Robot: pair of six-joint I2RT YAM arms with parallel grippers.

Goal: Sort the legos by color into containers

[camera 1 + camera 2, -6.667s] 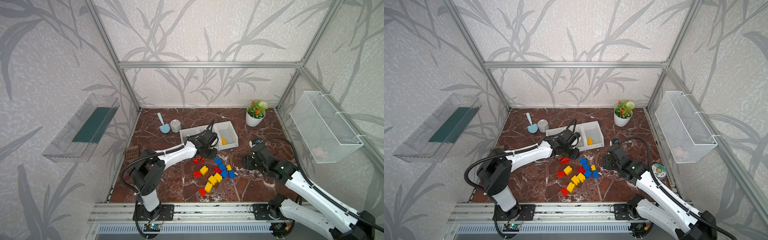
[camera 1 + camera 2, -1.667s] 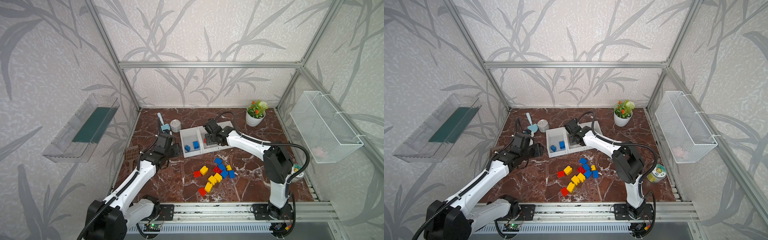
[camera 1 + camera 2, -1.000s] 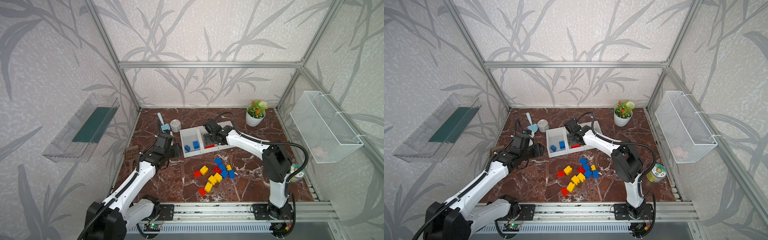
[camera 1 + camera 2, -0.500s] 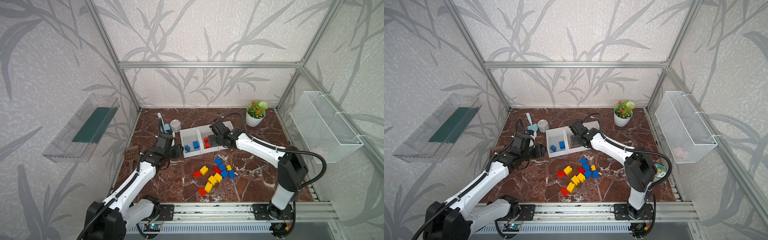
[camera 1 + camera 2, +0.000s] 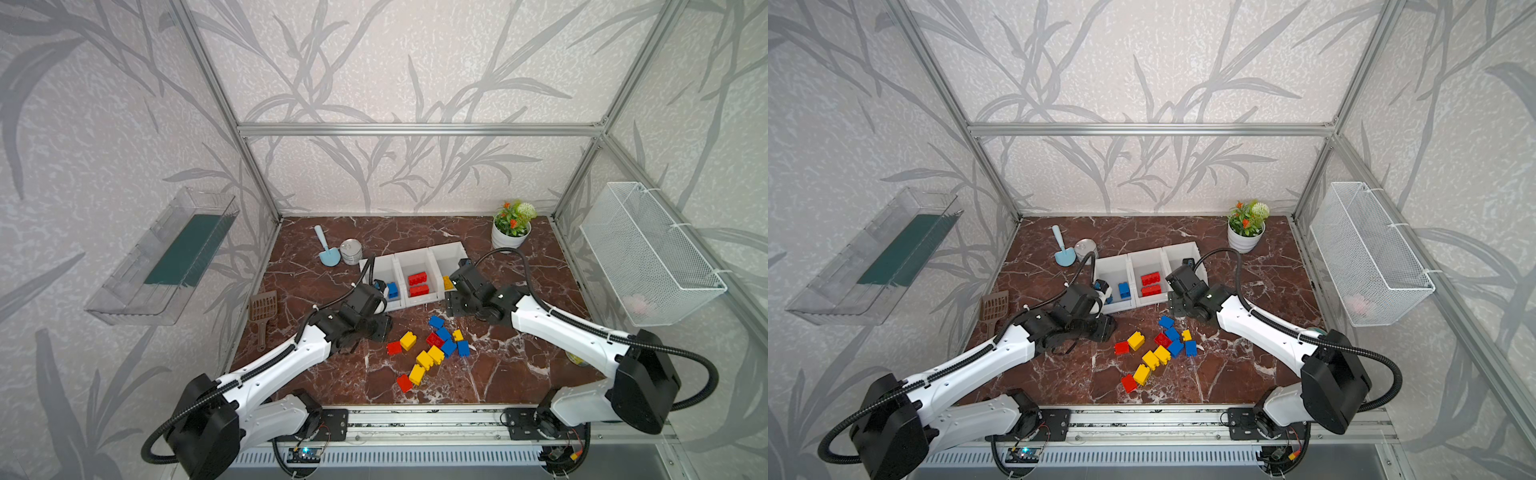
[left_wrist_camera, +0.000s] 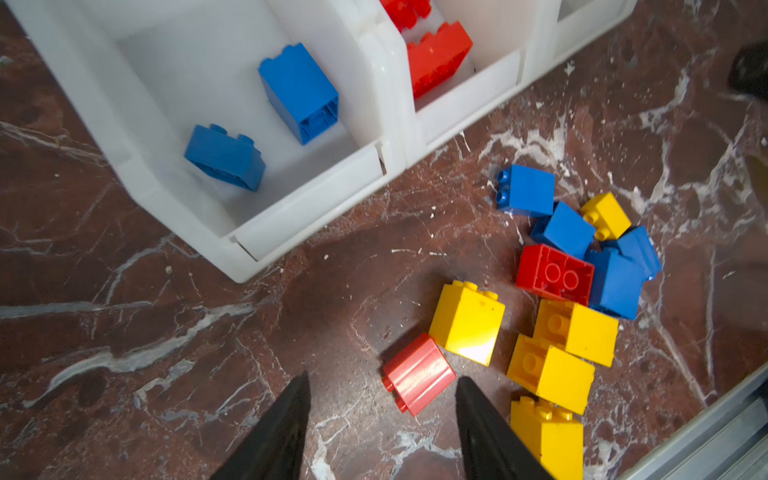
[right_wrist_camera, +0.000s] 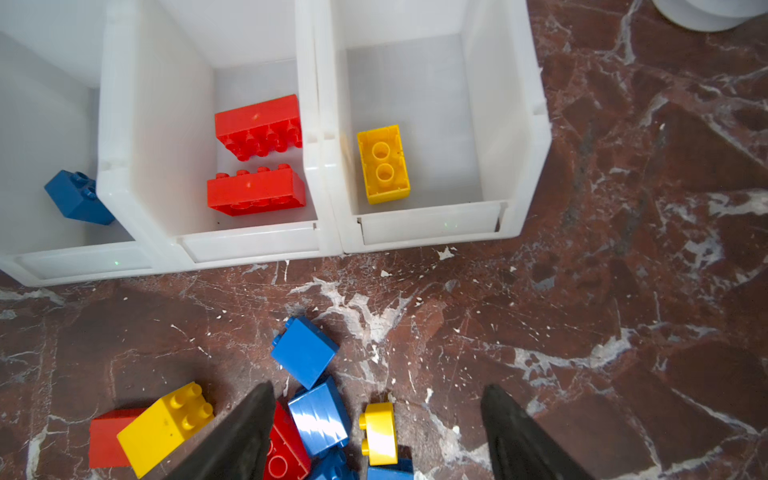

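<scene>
The left tool (image 6: 380,399) is standing partly open and gripping nothing. Its two dark fingers (image 6: 286,424) are hanging over the tabletop (image 5: 511,365), with a small red brick (image 6: 417,374) lying just ahead of the gap between them. The right tool (image 7: 378,390) is gaping wider and is also gripping nothing. It is hovering just in front of the containers (image 5: 400,266), above the side of the loose legos (image 5: 435,354) nearest the bins.

In both top views the containers are sitting in a joined row toward the back of the tabletop. The bin on the left arm's side is holding two blue bricks (image 6: 299,91). The middle bin is holding two long red bricks (image 7: 255,193) lying side by side. The bin on the right arm's side is holding one yellow brick (image 7: 384,164), which is showing its hollow underside.

The other legos are lying in a loose cluster on the tabletop in front of the bins, between the two tools. There are about a dozen in red, blue and yellow, and several are touching one another. A red one (image 5: 404,383) is lying at the near end of the cluster, just beside a yellow one
</scene>
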